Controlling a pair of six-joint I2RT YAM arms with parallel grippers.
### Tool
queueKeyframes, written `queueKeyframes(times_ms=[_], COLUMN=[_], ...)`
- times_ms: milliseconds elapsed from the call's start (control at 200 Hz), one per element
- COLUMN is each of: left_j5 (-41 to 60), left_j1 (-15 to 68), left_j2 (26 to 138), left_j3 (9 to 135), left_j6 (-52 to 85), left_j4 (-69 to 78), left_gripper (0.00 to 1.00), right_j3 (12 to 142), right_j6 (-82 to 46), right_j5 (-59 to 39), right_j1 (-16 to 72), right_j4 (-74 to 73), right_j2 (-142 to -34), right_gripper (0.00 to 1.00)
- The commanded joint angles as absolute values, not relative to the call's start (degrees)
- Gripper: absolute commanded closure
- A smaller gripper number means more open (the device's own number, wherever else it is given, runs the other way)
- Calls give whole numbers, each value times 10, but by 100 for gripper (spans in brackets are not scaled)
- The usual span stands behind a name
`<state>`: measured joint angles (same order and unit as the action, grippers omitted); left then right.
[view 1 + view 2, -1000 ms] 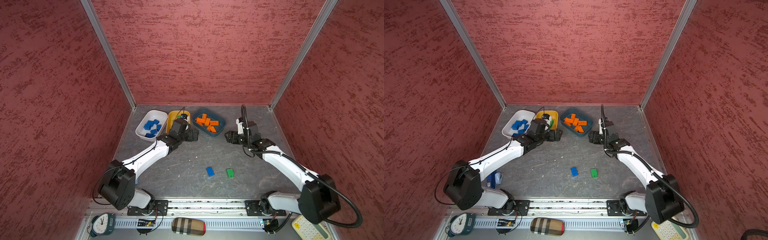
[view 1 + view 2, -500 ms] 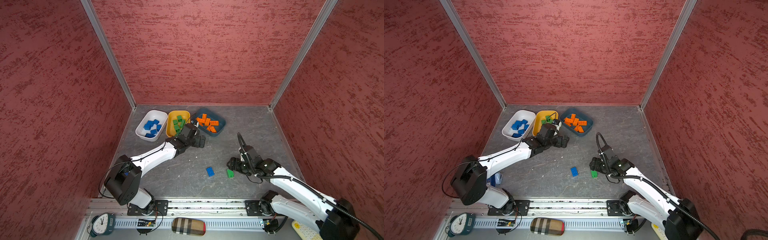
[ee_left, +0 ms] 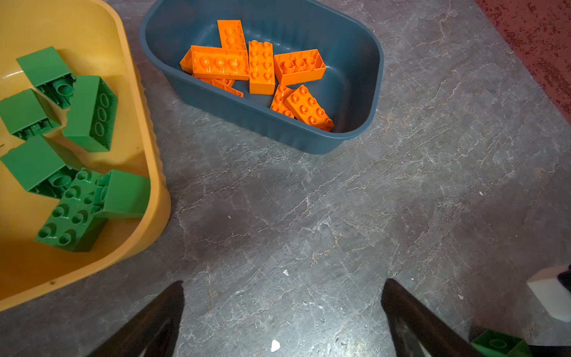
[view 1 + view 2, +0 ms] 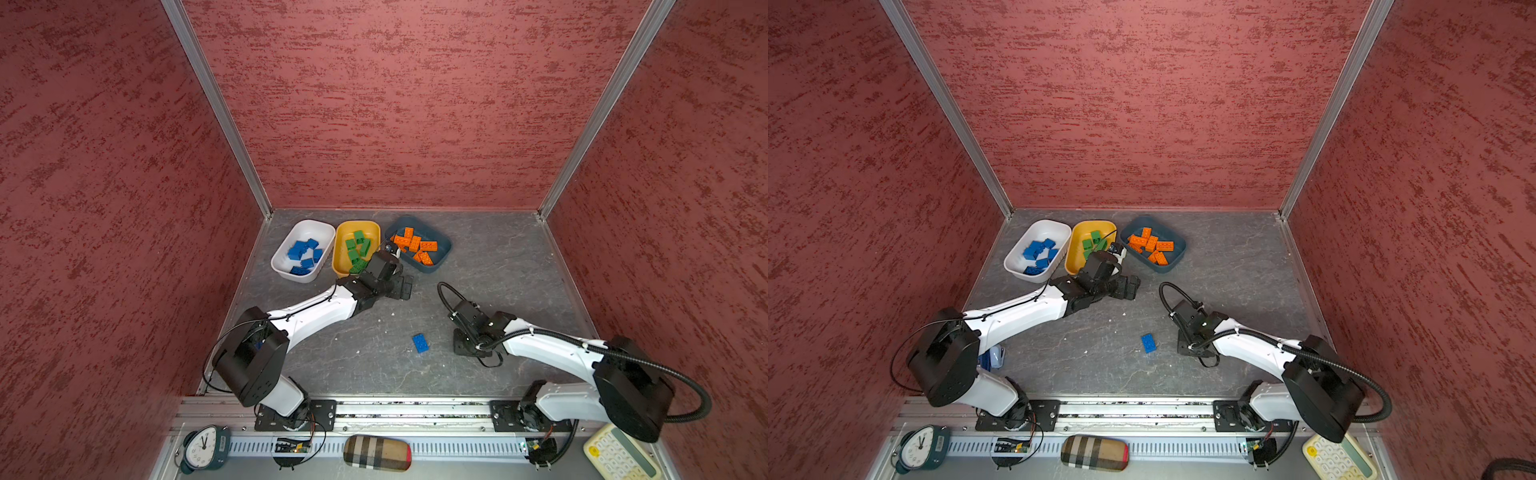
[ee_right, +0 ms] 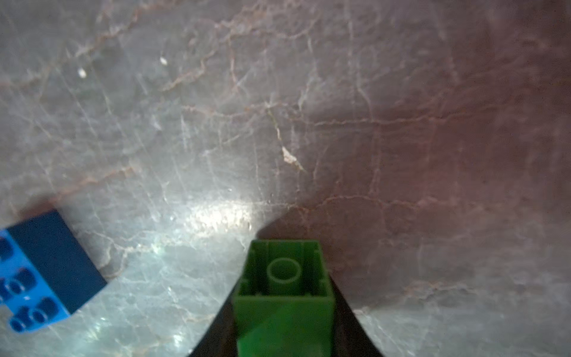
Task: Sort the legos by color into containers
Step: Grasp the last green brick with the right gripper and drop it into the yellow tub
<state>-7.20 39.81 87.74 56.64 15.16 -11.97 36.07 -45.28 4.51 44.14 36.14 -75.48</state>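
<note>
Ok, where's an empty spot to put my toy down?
Biggest bare floor: between the teal tub and the right wall, beyond the right arm. Also between the blue brick, left arm and front rail. Crowded: the white tub, yellow tub and left claw beside them.

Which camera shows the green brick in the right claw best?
The right wrist view: the green brick sits close up, hollow underside toward the lens, pinched between the dark fingers. In both top views the right gripper hides it. The left wrist view catches only a green corner at its edge, probably this brick.
</note>
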Motion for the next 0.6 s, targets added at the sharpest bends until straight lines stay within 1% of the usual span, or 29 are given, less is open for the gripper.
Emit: queueKeyframes(times_ms=[0,45,130,215,316,401,481,541,596], left_j5=[-106,-112,-124,-161,-167,-139,-113,-108,-131], left_j1=[391,381,354,316,246,200,187,193,206], left_j2=[860,845,804,778,763,745,724,713,703], left_j3=[556,547,520,522,521,495,475,471,467], left_j6=[180,197,227,271,335,349,335,322,320], left_j4=[-117,-114,-110,-172,-263,-271,-257,-257,-267], left_gripper=[1,1,1,0,1,0,1,1,0], right_j3=[395,404,430,478,549,623,707,768,823], right_j6=[-403,-372,-302,-251,-202,-190,-210,-220,-220], right_j5=[88,90,71,35,-17,-75,-121,-122,-122], right_j1=[446,446,443,439,437,430,417,410,405], right_j4=[340,312,222,142,69,13,-14,-17,-10], right_j2=[-741,-733,-740,-780,-863,-945,-1026,-1082,-1133], right_gripper=[75,78,80,80,77,76,76,76,75])
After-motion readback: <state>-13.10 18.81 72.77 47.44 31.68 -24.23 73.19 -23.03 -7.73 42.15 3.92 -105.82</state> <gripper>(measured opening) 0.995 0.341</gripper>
